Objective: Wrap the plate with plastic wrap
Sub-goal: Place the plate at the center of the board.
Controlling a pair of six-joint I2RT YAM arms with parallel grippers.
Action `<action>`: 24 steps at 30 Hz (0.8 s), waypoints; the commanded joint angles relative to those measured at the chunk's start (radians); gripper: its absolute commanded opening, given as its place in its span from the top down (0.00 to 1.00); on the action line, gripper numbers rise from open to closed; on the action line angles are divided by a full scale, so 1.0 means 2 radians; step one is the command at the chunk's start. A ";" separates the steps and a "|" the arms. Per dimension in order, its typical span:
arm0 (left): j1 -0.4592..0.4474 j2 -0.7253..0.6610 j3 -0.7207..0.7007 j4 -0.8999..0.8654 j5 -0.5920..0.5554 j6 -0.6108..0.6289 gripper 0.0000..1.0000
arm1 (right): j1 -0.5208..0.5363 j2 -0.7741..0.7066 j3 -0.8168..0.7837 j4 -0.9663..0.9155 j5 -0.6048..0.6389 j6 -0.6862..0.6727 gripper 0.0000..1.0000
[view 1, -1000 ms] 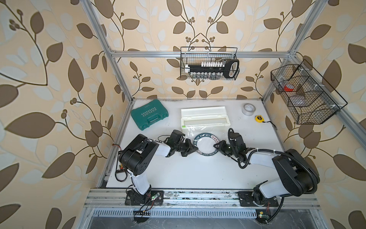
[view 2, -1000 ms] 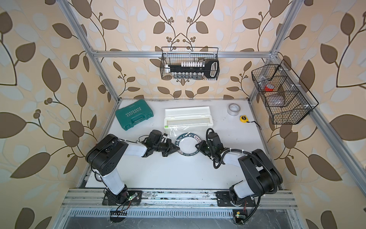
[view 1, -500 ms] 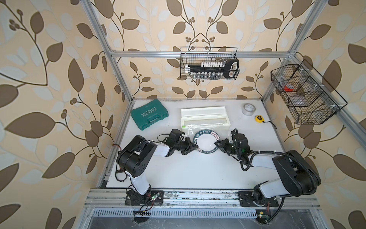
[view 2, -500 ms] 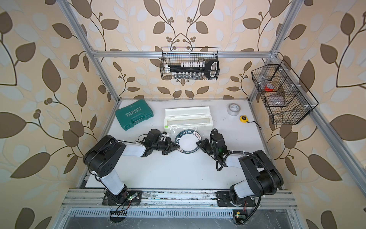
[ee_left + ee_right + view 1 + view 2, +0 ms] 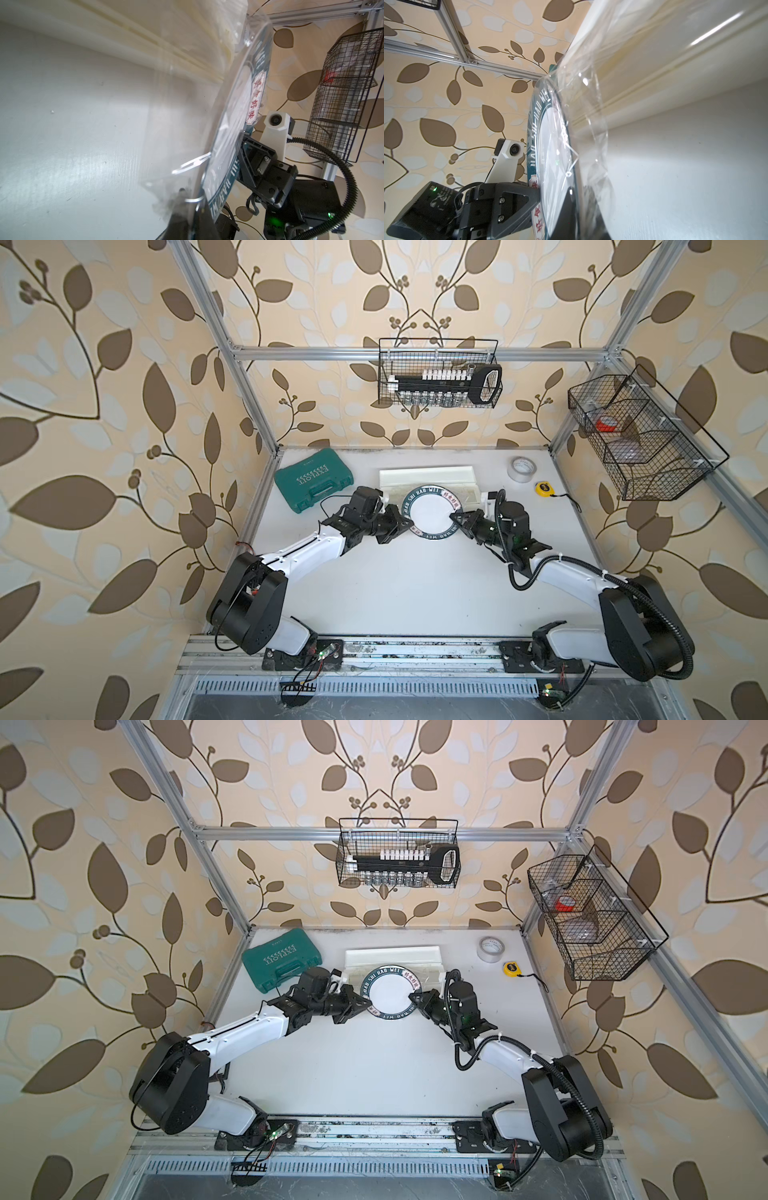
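The plate (image 5: pixel 430 516), white with a navy lettered rim, hangs between my two grippers just in front of the white dispenser box (image 5: pixel 428 475). My left gripper (image 5: pixel 406 524) is shut on its left rim and my right gripper (image 5: pixel 457 517) is shut on its right rim; both top views show this. Glossy plastic wrap (image 5: pixel 176 145) lies over the plate (image 5: pixel 234 128) and hangs crinkled past its edge. In the left wrist view the left gripper (image 5: pixel 193 209) pinches rim and film together. In the right wrist view the right gripper (image 5: pixel 577 207) does the same, with plastic wrap (image 5: pixel 591 145) trailing off the plate (image 5: pixel 548 145).
A green tool case (image 5: pixel 313 485) lies at the back left. A grey tape roll (image 5: pixel 522 468) and a yellow tape measure (image 5: pixel 545 488) sit at the back right. Wire baskets hang on the back wall (image 5: pixel 438 373) and on the right wall (image 5: pixel 640 439).
The plate has risen higher above the table, with both arms following it. My right gripper has closed on the plate's right rim.
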 commanded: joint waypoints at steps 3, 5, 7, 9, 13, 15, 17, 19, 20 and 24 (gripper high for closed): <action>-0.012 -0.031 0.017 -0.026 -0.001 0.061 1.00 | 0.002 -0.014 0.023 -0.016 0.011 -0.047 1.00; -0.017 -0.032 -0.009 -0.002 0.001 0.051 1.00 | 0.002 -0.019 0.007 -0.009 0.008 -0.047 1.00; -0.024 -0.037 -0.039 0.028 0.000 0.038 1.00 | 0.002 -0.028 -0.017 0.002 0.007 -0.046 1.00; -0.034 -0.049 -0.071 0.057 -0.012 0.032 1.00 | 0.004 -0.039 -0.045 0.014 0.005 -0.044 1.00; -0.063 -0.073 -0.122 0.095 -0.048 0.031 1.00 | 0.017 -0.062 -0.094 0.026 0.011 -0.045 1.00; -0.076 -0.079 -0.150 0.122 -0.065 0.029 1.00 | 0.030 -0.070 -0.119 0.033 0.019 -0.048 1.00; -0.088 -0.080 -0.179 0.151 -0.083 0.027 1.00 | 0.043 -0.073 -0.138 0.034 0.030 -0.050 1.00; -0.096 -0.078 -0.208 0.179 -0.090 0.017 1.00 | 0.051 -0.071 -0.155 0.033 0.035 -0.047 1.00; -0.098 -0.074 -0.221 0.188 -0.090 0.009 1.00 | 0.053 -0.069 -0.165 0.036 0.035 -0.042 1.00; -0.121 -0.053 -0.252 0.205 -0.098 -0.023 1.00 | 0.074 -0.067 -0.192 0.028 0.050 -0.029 1.00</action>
